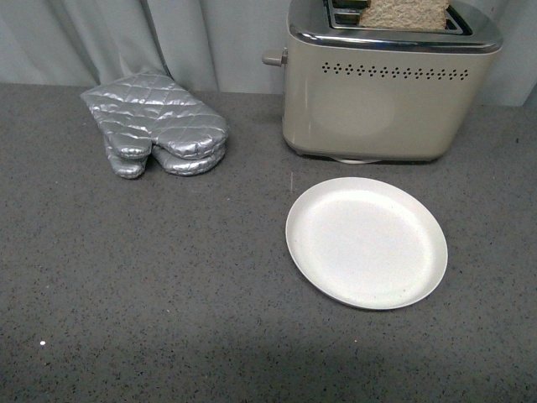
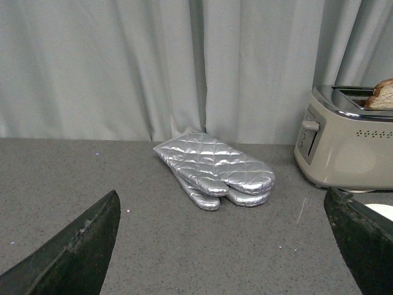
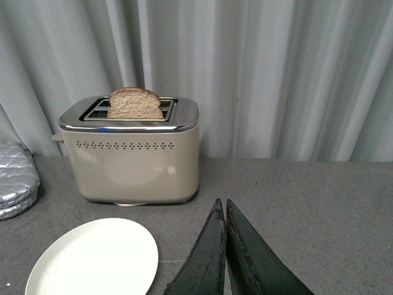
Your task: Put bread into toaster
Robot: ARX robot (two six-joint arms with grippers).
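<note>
Slice of light brown wholemeal bread with darker crust (image 1: 405, 13) stands on edge in the near slot of the cream-beige two-slot toaster with chrome top (image 1: 382, 101), rounded end up and well proud of the chrome. Not yet lowered; the grey side lever knob (image 1: 273, 58) appears to sit high on its track.

Layout in the front view, clock-face from table centre: toaster at 1 o'clock against the pale grey curtain (image 1: 218, 38); round white plate (image 1: 366, 242), bare, at 4 o'clock just in front of the toaster; pair of quilted silver oven mitts (image 1: 157, 124) at 10 o'clock, well apart from the toaster. All sit on a dark grey speckled countertop (image 1: 151, 294).

Tools: neither arm appears in the front view. Left gripper (image 2: 227, 246) has its black fingers spread wide, empty, facing the mitts. Right gripper (image 3: 222, 258) has its fingers pressed together, nothing between them, aimed toward the toaster.

Handling judgement: the bread looks light, soft and porous, easily dented or torn; not slippery. If it needs reseating, the best hold is likely across the flat faces near the exposed crust at the top, with light pressure only. The crust should be the firmest part. Pushing down on the crumb risks buckling the slice. Placement looks essentially done; the lever is probably what remains.
</note>
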